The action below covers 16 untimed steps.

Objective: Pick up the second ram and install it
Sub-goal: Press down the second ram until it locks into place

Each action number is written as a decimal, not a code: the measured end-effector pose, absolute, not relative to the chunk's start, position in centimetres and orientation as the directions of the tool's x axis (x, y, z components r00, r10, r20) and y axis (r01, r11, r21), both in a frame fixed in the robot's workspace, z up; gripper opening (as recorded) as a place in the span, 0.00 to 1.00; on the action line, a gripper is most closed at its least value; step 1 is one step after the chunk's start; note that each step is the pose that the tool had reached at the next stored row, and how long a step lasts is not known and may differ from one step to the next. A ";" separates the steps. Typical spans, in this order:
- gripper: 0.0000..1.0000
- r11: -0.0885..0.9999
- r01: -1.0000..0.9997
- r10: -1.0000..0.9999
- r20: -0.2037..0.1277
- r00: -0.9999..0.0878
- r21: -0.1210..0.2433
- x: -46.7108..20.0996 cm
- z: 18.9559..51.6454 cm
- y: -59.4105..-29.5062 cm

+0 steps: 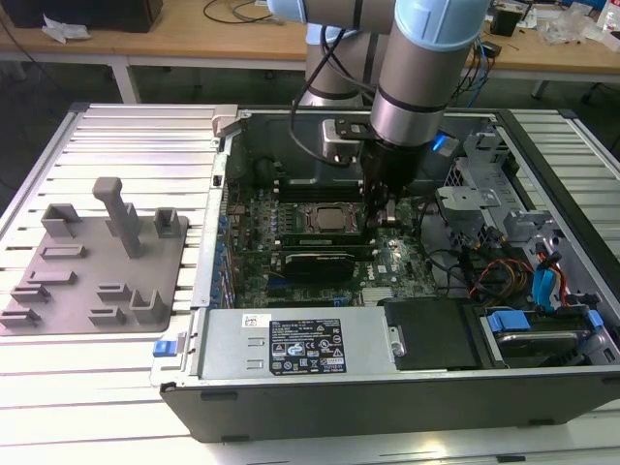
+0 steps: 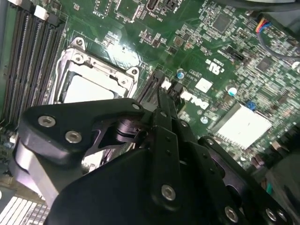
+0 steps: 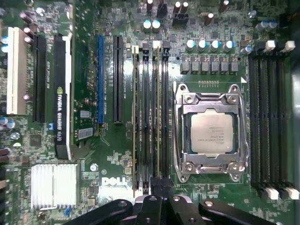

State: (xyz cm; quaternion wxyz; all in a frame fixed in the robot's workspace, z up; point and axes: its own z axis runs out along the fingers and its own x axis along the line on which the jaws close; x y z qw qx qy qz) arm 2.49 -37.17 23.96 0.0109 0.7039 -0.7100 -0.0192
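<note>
**Item: second ram point(image 3: 158, 117).** Long thin memory stick. You see it edge-on in the first wrist view, standing in the bank of memory slots point(image 3: 151, 112) between the blue expansion slot point(image 3: 100, 79) and the CPU socket point(image 3: 211, 131). Another stick point(image 3: 136, 117) stands two slots over. I take the one in line with the fingers to be the second, though that is a judgement.

**Location:** on the motherboard point(image 1: 387, 266), inside the open computer case point(image 1: 320, 349). It is well apart from the grey fixture tray point(image 1: 97, 262) at the exterior view's left.

**Gripper point(image 3: 158, 187):** low inside the case, at one end of the stick's slot. The fingers point(image 2: 161, 110) look drawn together, with no gap visible between them. You cannot tell from these pictures whether their tips are bearing on the stick's top edge or sit just clear of it.

**Handling (judged, not measured):**
- Light, likely no load worth counting.
- Stiff along its length, but thin enough to flex or crack if pushed off-square.
- Chips and contact edge are fragile, so keep off them.
- Smooth flat faces, likely to slip under a light pinch.

**Where to hold:** across the two flat faces near the top edge, close to mid-length. Any pressing belongs on the bare top edge, square to the slot.

**State of seating:** the stick looks upright and level, but the end latches are too small to judge.
</note>
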 end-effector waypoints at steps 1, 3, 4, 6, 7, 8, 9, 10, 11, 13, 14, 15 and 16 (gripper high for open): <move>0.08 0.008 -0.999 -1.000 -0.012 -0.009 0.043 2.5 24.4 -37.2; 0.08 0.008 -0.999 -1.000 -0.011 -0.009 0.043 2.5 24.8 -37.2; 0.08 0.008 -0.999 -1.000 -0.012 -0.009 0.043 2.5 24.9 -37.2; 0.08 0.008 -0.999 -1.000 -0.011 -0.009 0.043 2.5 25.0 -37.2; 0.08 0.008 -0.999 -1.000 -0.011 -0.009 0.043 2.5 25.0 -37.2; 0.08 0.008 -0.999 -1.000 -0.011 -0.009 0.043 2.4 25.0 -37.2; 0.08 0.008 -0.999 -1.000 -0.011 -0.009 0.043 2.0 25.0 -37.2; 0.08 0.008 -0.999 -1.000 -0.011 -0.009 0.043 1.5 25.0 -37.2; 0.08 0.008 -0.999 -1.000 -0.012 -0.009 0.043 1.0 25.0 -37.2; 0.08 0.008 -0.999 -1.000 -0.012 -0.009 0.043 -0.2 25.0 -37.2; 0.08 0.008 -0.999 -1.000 -0.012 -0.009 0.043 -0.9 25.0 -37.2; 0.08 0.008 -0.999 -1.000 -0.012 -0.009 0.043 -1.8 25.0 -37.2; 0.08 0.008 -0.999 -1.000 -0.012 -0.009 0.043 -2.6 25.0 -37.2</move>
